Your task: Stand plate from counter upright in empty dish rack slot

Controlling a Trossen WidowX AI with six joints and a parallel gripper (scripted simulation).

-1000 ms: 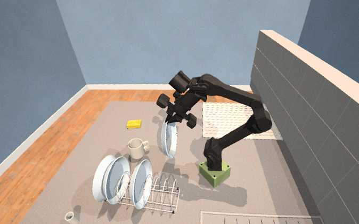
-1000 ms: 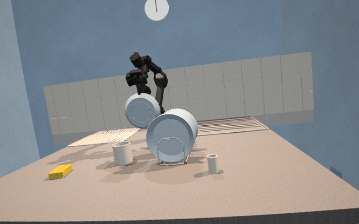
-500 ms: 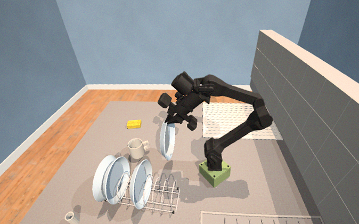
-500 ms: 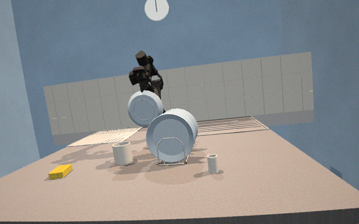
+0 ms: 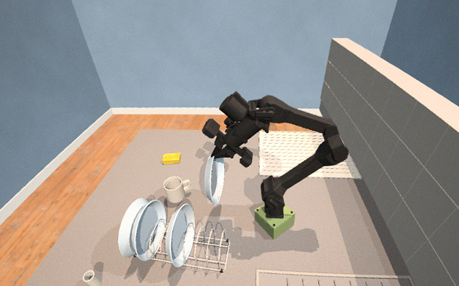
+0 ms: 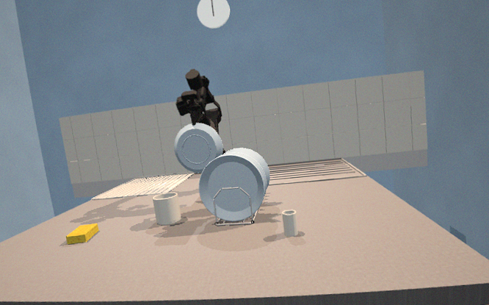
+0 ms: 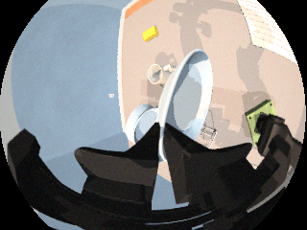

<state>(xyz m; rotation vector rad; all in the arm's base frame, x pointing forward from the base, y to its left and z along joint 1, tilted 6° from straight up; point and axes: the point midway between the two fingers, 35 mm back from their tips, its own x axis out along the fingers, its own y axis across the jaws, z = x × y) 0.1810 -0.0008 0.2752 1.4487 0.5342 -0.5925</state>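
Observation:
My gripper is shut on the top rim of a pale blue plate and holds it on edge in the air, above the counter between the mug and the arm's base. The plate also shows in the exterior view and in the wrist view, clamped between my fingers. The wire dish rack stands on the counter in front of it, with three plates upright in its left slots. Its right slots are empty. In the exterior view the rack's plates overlap each other.
A cream mug stands just left of the held plate. A small cup stands left of the rack. A yellow sponge lies farther back. A white slatted mat lies behind the arm's green base. A tiled wall runs along the right.

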